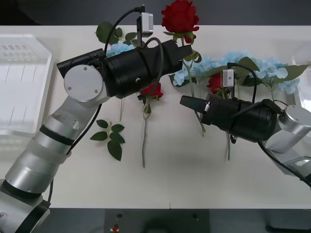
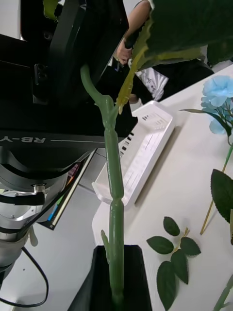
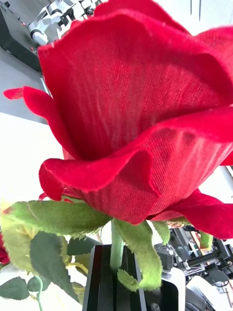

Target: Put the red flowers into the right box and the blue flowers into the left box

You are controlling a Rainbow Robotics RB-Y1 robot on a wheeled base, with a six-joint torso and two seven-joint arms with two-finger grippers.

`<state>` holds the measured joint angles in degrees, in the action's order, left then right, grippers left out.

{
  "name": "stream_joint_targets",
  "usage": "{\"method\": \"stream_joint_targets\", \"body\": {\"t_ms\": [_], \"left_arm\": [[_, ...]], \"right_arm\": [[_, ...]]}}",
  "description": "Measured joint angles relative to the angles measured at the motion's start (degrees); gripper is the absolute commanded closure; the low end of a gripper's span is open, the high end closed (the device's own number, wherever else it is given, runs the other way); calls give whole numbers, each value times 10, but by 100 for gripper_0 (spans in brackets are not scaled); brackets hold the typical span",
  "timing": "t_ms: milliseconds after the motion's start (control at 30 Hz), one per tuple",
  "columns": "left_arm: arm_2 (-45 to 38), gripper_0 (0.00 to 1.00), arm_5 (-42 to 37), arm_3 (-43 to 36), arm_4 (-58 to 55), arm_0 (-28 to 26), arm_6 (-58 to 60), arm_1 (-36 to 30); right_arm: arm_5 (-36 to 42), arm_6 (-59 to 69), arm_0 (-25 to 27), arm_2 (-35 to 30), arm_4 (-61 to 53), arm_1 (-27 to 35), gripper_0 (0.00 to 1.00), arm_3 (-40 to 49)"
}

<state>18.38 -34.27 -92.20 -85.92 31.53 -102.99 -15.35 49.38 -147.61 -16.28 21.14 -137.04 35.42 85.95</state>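
Observation:
My left gripper (image 1: pixel 186 51) is shut on a red flower just under its bloom (image 1: pixel 180 16), held up above the table's far middle; the bloom (image 3: pixel 136 121) looms over the black fingers (image 3: pixel 97 282). My right gripper (image 1: pixel 186 102) is shut lower on the same green stem (image 2: pixel 114 184), with the left arm right above it. Two more red flowers (image 1: pixel 154 90) (image 1: pixel 215 82) lie on the table among the blue flowers (image 1: pixel 214 65) (image 1: pixel 277 70) (image 1: pixel 119 47). The left box (image 1: pixel 24 82) (image 2: pixel 145 150) sits at the table's left. The right box (image 1: pixel 305 99) shows as a white rim at the right edge.
A bare leaf sprig (image 1: pixel 111 137) (image 2: pixel 174 257) lies on the white table in front of the left arm. Long stems (image 1: pixel 144 141) trail toward the table's front. A person stands behind the table in the right wrist view.

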Motion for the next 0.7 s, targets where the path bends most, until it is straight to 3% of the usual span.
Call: {"method": "stream_joint_targets", "body": {"t_ms": [67, 100, 133, 167, 233, 300, 467, 700], "left_arm": [[0, 99, 0, 0, 0, 0, 0, 0], [0, 90, 0, 0, 0, 0, 0, 0], [0, 64, 0, 0, 0, 0, 0, 0], [0, 29, 0, 0, 0, 0, 0, 0], [0, 12, 0, 0, 0, 0, 0, 0], [0, 7, 0, 0, -3, 0, 0, -1], [0, 6, -27, 0, -45, 0, 0, -23], [0, 6, -103, 0, -160, -10, 0, -131]], "right_arm": [[-3, 0, 0, 0, 0, 0, 100, 0], [-4, 0, 0, 0, 0, 0, 100, 0], [-4, 0, 0, 0, 0, 0, 100, 0], [-4, 0, 0, 0, 0, 0, 100, 0], [-4, 0, 0, 0, 0, 0, 100, 0], [-8, 0, 0, 0, 0, 0, 100, 0], [-15, 0, 0, 0, 0, 1, 100, 0], [-28, 13, -4, 0, 4, 27, 100, 0]]}}
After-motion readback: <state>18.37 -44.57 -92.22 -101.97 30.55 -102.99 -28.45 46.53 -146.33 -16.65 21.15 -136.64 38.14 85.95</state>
